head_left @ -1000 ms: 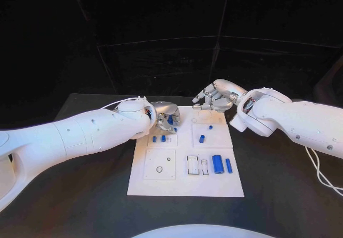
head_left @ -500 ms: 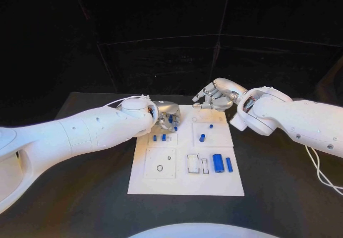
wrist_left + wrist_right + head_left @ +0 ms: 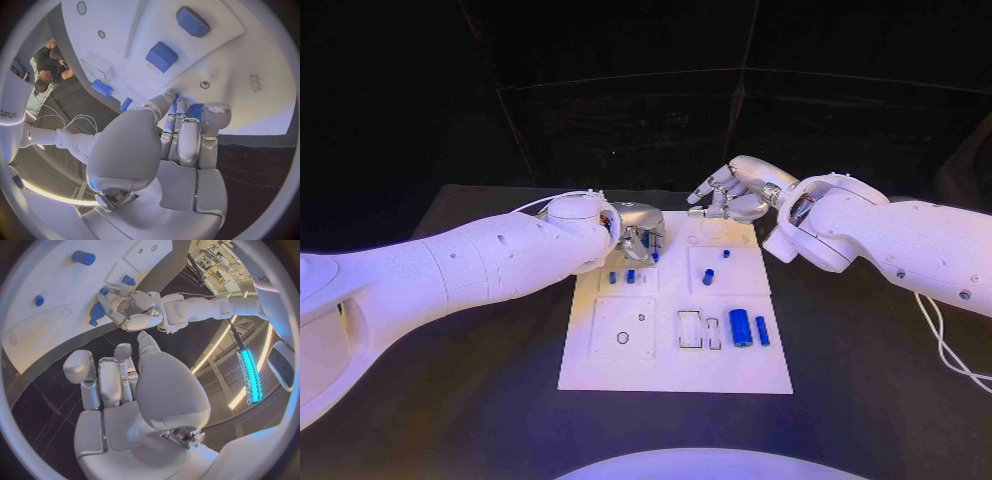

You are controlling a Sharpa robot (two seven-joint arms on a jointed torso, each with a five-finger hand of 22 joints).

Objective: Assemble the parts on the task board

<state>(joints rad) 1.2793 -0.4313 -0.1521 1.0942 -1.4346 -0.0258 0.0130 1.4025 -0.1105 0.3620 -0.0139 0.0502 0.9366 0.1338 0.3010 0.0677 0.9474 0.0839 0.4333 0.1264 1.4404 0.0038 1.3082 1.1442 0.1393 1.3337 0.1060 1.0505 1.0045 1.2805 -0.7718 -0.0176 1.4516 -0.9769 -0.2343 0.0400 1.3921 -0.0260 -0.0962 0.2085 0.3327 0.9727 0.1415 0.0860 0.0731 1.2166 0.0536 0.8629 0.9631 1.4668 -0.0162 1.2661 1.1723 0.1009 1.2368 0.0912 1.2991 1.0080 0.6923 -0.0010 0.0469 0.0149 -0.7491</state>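
Parts (image 3: 740, 328) in blue lie scattered over the white task board (image 3: 675, 375) in the middle of the black table (image 3: 473, 400): two short pegs (image 3: 620, 277) stand side by side on the left panel just near of the left hand (image 3: 638, 232), two more sit on the right panel, and a thick cylinder with a thin rod (image 3: 762, 332) just beside it lies at the board's right near part. Judging from here, the main risk is at the left hand: it is bunched low over the board's far-left corner with its fingertips (image 3: 179, 107) pressed close together on a small blue piece (image 3: 652, 247), and if that pinch is shallow the piece could tilt or slip out as it is carried or pushed into a socket; the curled fingers could also knock the two pegs standing right next to them. The left wrist view shows blue between those closed fingertips, so this hand seems to hold one part, though little of it is visible. The right hand (image 3: 733, 195) hovers past the board's far edge, fingers loosely curled and apart, gripping nothing and touching nothing I can make out.
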